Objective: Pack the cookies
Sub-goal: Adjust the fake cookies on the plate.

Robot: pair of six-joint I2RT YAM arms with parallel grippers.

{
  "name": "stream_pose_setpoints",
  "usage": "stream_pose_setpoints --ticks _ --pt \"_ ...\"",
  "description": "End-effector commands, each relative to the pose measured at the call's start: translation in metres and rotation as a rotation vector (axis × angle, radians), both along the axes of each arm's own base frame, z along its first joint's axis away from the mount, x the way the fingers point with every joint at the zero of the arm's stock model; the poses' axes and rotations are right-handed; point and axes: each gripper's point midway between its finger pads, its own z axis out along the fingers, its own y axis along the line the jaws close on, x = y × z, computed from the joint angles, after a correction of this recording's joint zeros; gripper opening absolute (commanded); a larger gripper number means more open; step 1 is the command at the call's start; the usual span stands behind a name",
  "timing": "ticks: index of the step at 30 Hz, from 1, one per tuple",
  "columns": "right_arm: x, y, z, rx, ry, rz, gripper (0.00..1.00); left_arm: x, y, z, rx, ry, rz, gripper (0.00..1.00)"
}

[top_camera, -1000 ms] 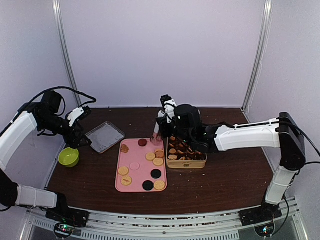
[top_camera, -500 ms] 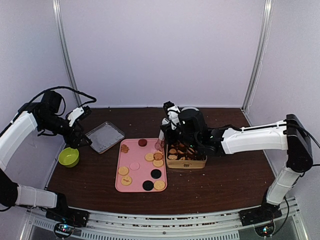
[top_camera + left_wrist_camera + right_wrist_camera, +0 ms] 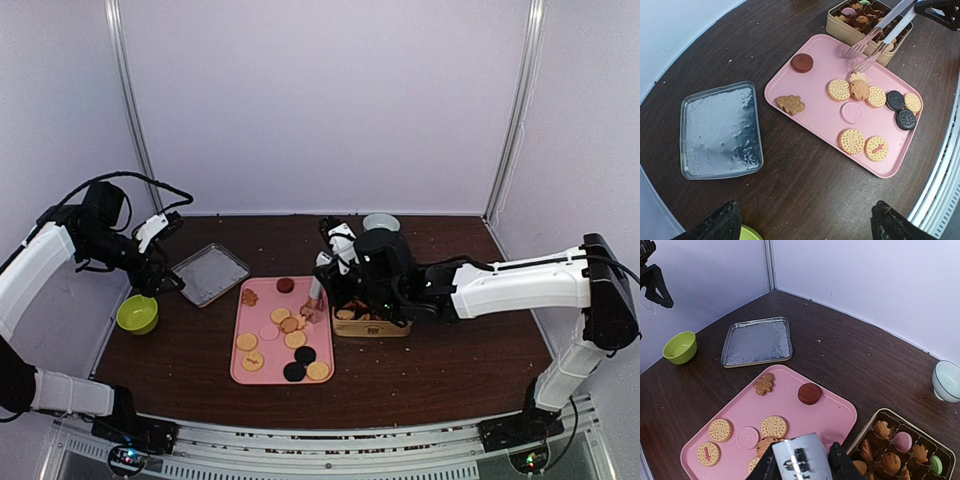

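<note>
well, most of the cookies (image 3: 852, 141) lie on the pink tray (image 3: 815, 107) — a smooth flat rectangle with rounded corners and a low lip, on the dark wood-grain desk (image 3: 805, 180). most are round, tan and dimpled, with scalloped edges. two are black sandwich rounds, one is pale pink and stamped, and one is a thick dark red disc near the middle of the far end. a tan leaf shape lies apart from the rest, toward the silvery pan (image 3: 720, 131). more cookies, mainly brown leaf shapes with a pink and a green one among them, sit in fluted dark paper cups inside the gold tin (image 3: 888, 415). the tin stands right against the tray's long side; whether the two touch i cannot tell.

the right tool (image 3: 801, 467) is clamped on shiny metal tongs (image 3: 880, 31). their fork-like ends hang a little apart over the tray, just by a small flower-shaped cookie, and contact with it is hard to make out. the left tool (image 3: 807, 222) hangs over the desk's left part, its black fingers (image 3: 727, 222) spread wide with nothing between them.

the pan is square with rounded corners and a mottled, glossy floor. a lime green bowl (image 3: 137, 313) sits near the desk's left edge, and a pale ribbed bowl (image 3: 946, 381) at the far side is cut by the right wrist frame.

in the top view the right arm hides most of the tin. the right wrist view loses the tray's near end behind the tool, and the left wrist view crops the tin's far side.
</note>
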Motion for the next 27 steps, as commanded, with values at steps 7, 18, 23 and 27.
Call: stream_pose_setpoints --ticks 7,18,23,27 --pt "0.0 -0.006 0.064 0.083 -0.098 -0.01 0.31 0.002 -0.001 0.006 -0.013 -0.016 -0.009 0.93" --pt "-0.005 0.012 0.051 0.098 -0.053 0.054 0.31 0.001 0.0 0.004 -0.009 -0.011 -0.005 0.92" --pt "-0.011 0.025 0.047 0.106 -0.036 0.096 0.32 0.001 0.001 0.004 -0.005 -0.013 -0.004 0.92" --pt "-0.017 0.03 0.052 0.118 -0.042 0.111 0.32 0.001 0.0 0.003 -0.01 -0.008 -0.006 0.92"
